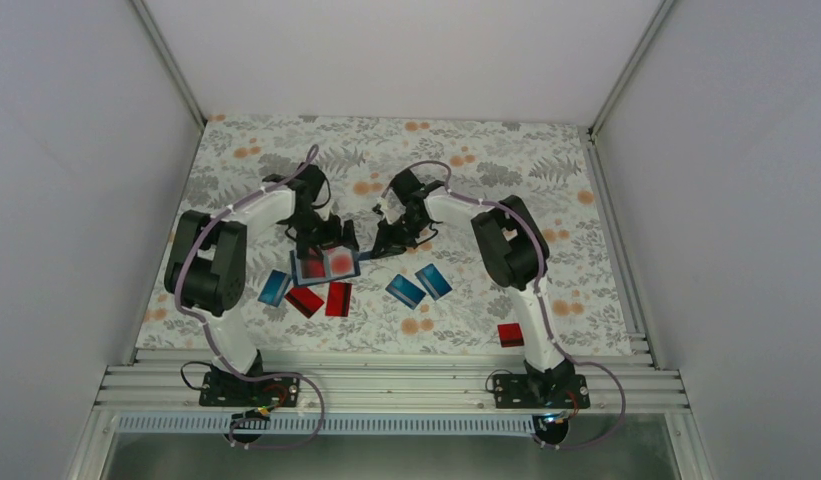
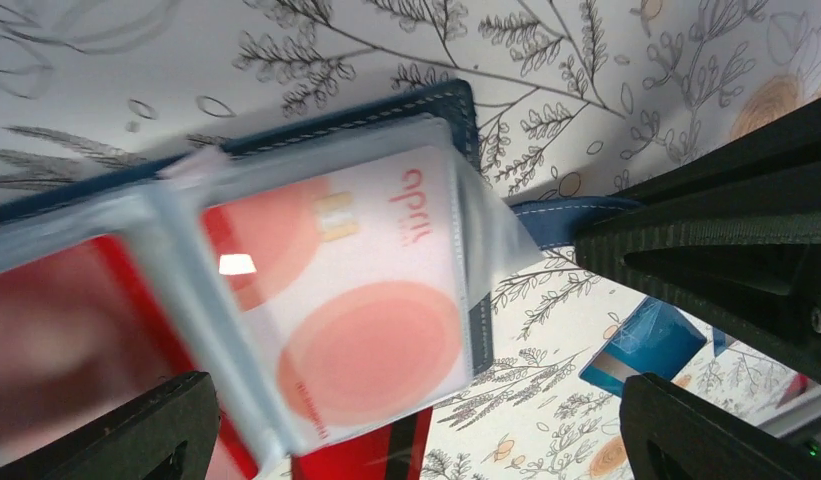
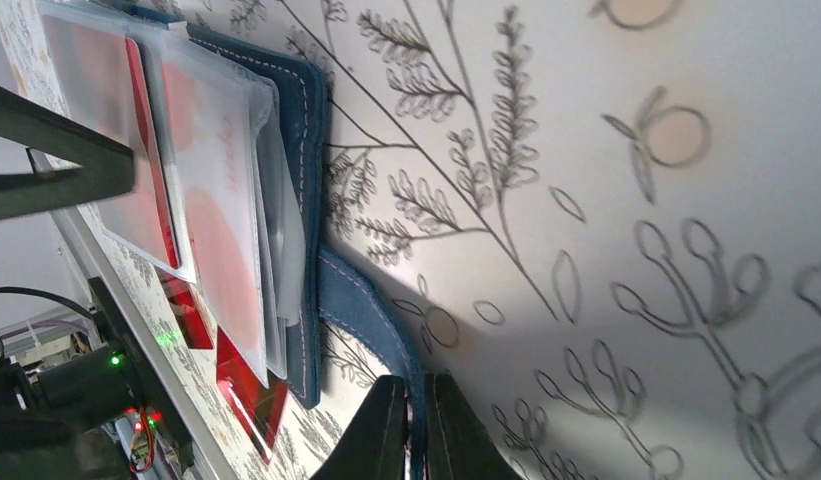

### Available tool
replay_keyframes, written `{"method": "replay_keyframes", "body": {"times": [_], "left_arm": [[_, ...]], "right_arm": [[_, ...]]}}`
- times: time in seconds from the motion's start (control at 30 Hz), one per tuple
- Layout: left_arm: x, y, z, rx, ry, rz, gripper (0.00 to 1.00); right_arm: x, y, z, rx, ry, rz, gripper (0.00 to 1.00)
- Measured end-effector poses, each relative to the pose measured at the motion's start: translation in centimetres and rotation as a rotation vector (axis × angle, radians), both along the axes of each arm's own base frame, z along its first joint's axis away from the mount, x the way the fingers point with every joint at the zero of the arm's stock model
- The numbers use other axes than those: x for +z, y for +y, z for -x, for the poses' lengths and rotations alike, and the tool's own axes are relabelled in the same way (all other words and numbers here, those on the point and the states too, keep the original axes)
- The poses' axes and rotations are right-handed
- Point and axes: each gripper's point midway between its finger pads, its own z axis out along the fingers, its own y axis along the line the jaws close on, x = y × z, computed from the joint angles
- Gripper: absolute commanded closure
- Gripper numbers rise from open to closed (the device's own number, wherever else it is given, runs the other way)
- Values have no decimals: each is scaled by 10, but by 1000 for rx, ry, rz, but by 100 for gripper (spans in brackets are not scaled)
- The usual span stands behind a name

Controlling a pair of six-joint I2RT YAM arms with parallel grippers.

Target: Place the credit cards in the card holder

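The navy card holder (image 1: 326,266) lies open on the floral cloth, its clear sleeves showing a white card with red circles (image 2: 366,300) and a red card (image 2: 76,330). My left gripper (image 1: 320,244) hovers open just over it, fingers (image 2: 136,430) wide apart and holding nothing. My right gripper (image 3: 418,425) is shut on the holder's blue closure tab (image 3: 361,300), just right of the holder (image 3: 304,150). Loose credit cards lie nearer the arms: a blue one (image 1: 274,288), two red ones (image 1: 304,301) (image 1: 338,298) and two blue ones (image 1: 405,291) (image 1: 433,281).
Another red card (image 1: 510,335) lies beside the right arm's base link near the table's front edge. White walls close in the table on the left, back and right. The aluminium rail (image 1: 386,385) runs along the front.
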Motion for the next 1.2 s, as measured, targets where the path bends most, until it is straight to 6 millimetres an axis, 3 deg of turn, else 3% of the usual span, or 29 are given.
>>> {"method": "replay_keyframes", "body": {"times": [0.13, 0.3, 0.37, 0.5, 0.67, 1.2], "left_arm": [[16, 11, -6, 13, -46, -31, 0], [40, 44, -9, 96, -130, -54, 0], [35, 59, 1, 136, -119, -67, 0], [3, 78, 31, 193, -23, -88, 0], [-19, 76, 57, 228, 63, -60, 0], [-14, 61, 38, 289, -15, 63, 0]], "right_arm": [[0, -8, -1, -12, 7, 3, 96], [0, -10, -1, -6, 2, 0, 96], [0, -10, -1, -4, 0, -1, 96], [-1, -10, -1, 5, -6, -3, 96], [-1, -11, 0, 17, -13, -4, 96], [-1, -16, 4, 43, -9, 11, 96]]}}
